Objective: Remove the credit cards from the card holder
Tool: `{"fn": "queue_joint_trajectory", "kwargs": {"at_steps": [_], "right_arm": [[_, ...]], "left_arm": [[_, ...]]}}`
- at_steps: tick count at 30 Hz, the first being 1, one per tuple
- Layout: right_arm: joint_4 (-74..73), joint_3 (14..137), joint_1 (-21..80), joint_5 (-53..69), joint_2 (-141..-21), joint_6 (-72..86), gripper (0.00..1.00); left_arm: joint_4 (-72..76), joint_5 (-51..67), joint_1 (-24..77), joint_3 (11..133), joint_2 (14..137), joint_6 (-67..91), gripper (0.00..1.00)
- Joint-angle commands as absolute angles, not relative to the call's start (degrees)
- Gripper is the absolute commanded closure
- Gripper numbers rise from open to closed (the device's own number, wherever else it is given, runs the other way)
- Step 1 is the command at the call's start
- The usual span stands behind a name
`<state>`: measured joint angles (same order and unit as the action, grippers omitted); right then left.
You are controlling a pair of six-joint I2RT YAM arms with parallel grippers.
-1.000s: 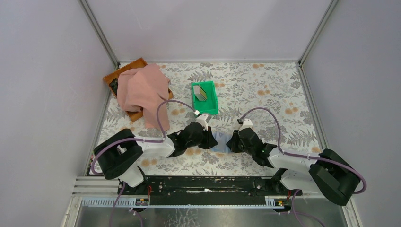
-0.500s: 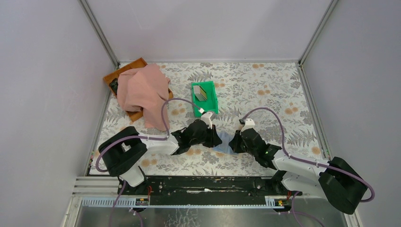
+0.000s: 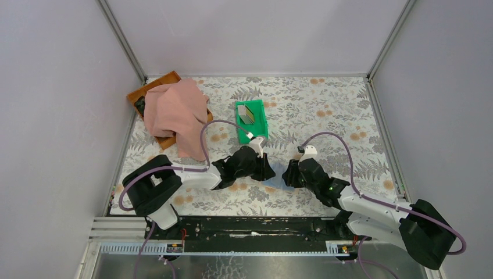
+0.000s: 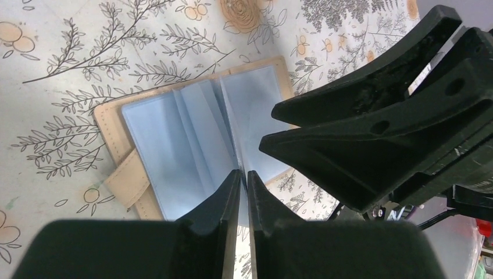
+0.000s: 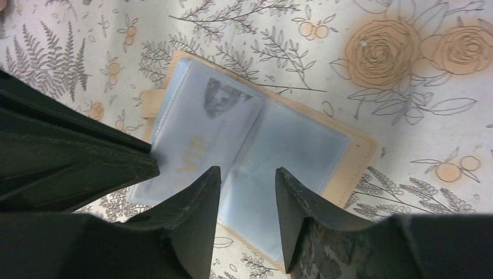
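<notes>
Card holder (image 3: 278, 174) lies open flat between our two arms, spine right under the right gripper (image 5: 247, 170) with its jaws parted, while our left gripper (image 4: 244, 172) looks pinched on the free edge of a clear pocket page, and the VIP card (image 5: 195, 139) sits on the left gripper's side.

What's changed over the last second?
The left end effector edged right over the card holder. The right end effector hardly shifted while its elbow swung out right. The right gripper opened from shut. Card holder, green bin and pink cloth stayed put.
</notes>
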<state>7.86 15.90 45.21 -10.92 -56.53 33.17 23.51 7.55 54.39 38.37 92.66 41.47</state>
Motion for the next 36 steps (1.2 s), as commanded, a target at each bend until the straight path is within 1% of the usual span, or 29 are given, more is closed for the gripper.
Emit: {"fn": "queue_joint_trajectory", "kwargs": {"at_steps": [1, 4, 7, 10, 16, 23, 24, 25, 27, 30, 33, 36], "right_arm": [[4.76, 18.53, 45.07, -18.48, -55.05, 35.81, 0.57], [0.42, 19.38, 45.02, -22.29, -55.98, 37.91, 0.70], [-0.13, 19.19, 45.05, -21.33, -56.64, 38.62, 0.85], [0.44, 18.37, 44.97, -20.45, -55.84, 38.86, 0.90], [-0.68, 18.10, 45.01, -21.26, -53.08, 38.10, 0.90], [-2.07, 18.26, 45.00, -21.83, -50.92, 37.61, 0.84], [-2.00, 18.20, 45.00, -21.89, -50.64, 37.71, 0.81], [-1.90, 18.19, 44.99, -21.84, -50.10, 37.77, 0.75], [-1.19, 18.18, 45.00, -21.51, -48.78, 37.52, 0.58], [-1.58, 19.61, 45.02, -21.78, -48.28, 37.04, 0.45], [-3.70, 22.62, 44.94, -23.25, -49.58, 36.80, 0.41], [-4.65, 24.70, 45.05, -23.73, -51.09, 36.57, 0.40]], "left_arm": [[25.11, 8.61, 55.11, 40.44, 93.16, 41.66, 0.85], [24.59, 8.42, 55.39, 40.87, 93.45, 41.58, 0.85], [24.59, 8.30, 55.74, 41.37, 94.00, 41.70, 0.85], [24.67, 8.29, 56.31, 41.87, 94.68, 41.88, 0.85], [24.26, 8.43, 57.08, 43.05, 95.99, 41.86, 0.86], [24.15, 8.46, 57.98, 44.37, 96.48, 42.10, 0.86], [23.83, 8.40, 58.09, 44.56, 96.58, 41.98, 0.86], [23.58, 8.36, 58.24, 44.90, 96.75, 41.82, 0.87], [23.18, 8.27, 58.42, 45.36, 96.97, 41.62, 0.87], [23.03, 8.06, 58.84, 45.69, 97.43, 41.57, 0.87], [23.10, 7.99, 59.11, 45.85, 97.98, 41.57, 0.87], [23.28, 8.10, 59.39, 45.99, 98.40, 41.73, 0.87]]}}
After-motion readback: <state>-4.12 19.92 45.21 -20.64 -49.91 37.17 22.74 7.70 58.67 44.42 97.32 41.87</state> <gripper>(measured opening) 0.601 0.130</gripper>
